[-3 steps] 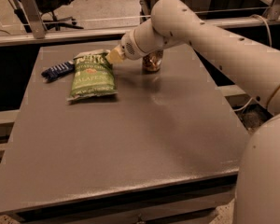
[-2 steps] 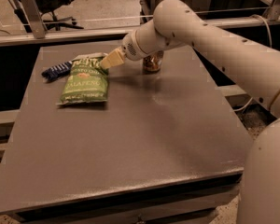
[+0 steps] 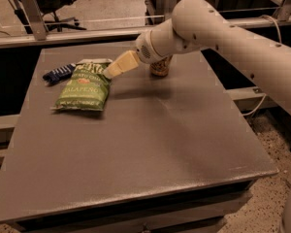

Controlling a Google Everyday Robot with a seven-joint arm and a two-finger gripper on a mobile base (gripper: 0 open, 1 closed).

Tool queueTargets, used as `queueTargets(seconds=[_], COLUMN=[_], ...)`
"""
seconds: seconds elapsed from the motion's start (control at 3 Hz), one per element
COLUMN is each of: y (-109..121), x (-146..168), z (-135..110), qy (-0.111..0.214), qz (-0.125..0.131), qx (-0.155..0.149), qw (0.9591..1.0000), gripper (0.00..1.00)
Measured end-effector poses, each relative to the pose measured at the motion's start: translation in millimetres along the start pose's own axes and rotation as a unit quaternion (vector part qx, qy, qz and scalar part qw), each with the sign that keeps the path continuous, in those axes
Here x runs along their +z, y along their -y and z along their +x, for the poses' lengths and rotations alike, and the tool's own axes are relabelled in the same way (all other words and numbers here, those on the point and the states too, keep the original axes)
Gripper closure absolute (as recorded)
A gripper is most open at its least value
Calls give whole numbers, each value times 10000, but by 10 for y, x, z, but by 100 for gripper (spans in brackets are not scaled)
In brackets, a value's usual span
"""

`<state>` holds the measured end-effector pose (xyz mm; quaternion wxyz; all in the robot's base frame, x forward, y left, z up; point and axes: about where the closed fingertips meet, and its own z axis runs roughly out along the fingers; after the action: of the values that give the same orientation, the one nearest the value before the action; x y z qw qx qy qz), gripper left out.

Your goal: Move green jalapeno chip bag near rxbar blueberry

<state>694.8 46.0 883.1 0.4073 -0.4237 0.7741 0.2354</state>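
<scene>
The green jalapeno chip bag (image 3: pixel 83 85) lies flat on the grey table (image 3: pixel 150 140) at its far left. The rxbar blueberry (image 3: pixel 58 73), a small dark navy wrapper, lies just left of the bag's upper end, almost touching it. My gripper (image 3: pixel 108 73) reaches in from the right, its cream fingers (image 3: pixel 122 64) spread wide at the bag's upper right edge, low over the table. The white arm (image 3: pixel 218 28) stretches back to the right.
An orange-brown drink can (image 3: pixel 160 67) stands at the back of the table, right behind my wrist and partly hidden by it. A metal rail (image 3: pixel 87 33) runs behind the table. Floor lies beyond the table's right edge.
My gripper has moved left and slightly toward the front, and the chip bag has slid with it, ending closer to the rxbar. The can and the rxbar have not moved.
</scene>
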Motion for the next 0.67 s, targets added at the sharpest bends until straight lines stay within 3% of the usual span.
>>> queueTargets(seconds=[0.33, 0.67], y=[-87, -161], x=[-320, -678], z=[-43, -249], qy=[147, 259], qz=[-34, -36], qx=[-283, -710], qw=[9995, 9971], gripper=[0, 0])
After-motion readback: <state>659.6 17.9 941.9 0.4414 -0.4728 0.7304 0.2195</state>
